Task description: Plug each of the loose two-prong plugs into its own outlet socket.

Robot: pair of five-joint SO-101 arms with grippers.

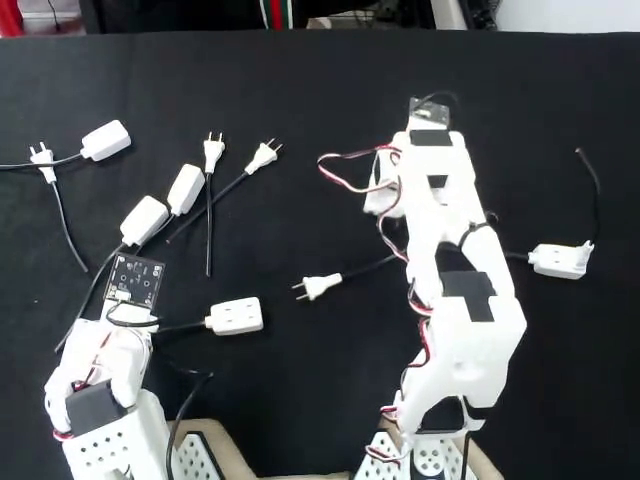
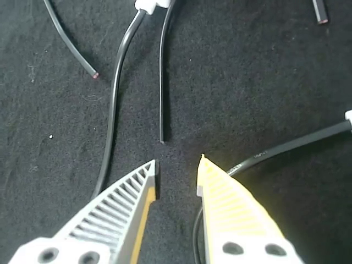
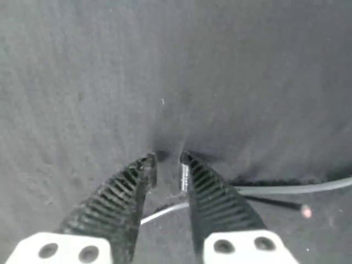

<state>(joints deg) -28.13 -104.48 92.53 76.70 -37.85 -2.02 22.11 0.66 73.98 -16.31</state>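
High view shows sockets (image 1: 235, 316); left wrist view, cables (image 2: 161, 82).

Black cloth surface (image 1: 330, 90) under even light, slightly fuzzy up close. Past its far edge, dark clutter (image 1: 200, 12) and a strip of white wall (image 1: 570, 12) at one corner.

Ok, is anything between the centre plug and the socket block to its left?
No. In the high view only bare black cloth lies between the plug and the socket block.
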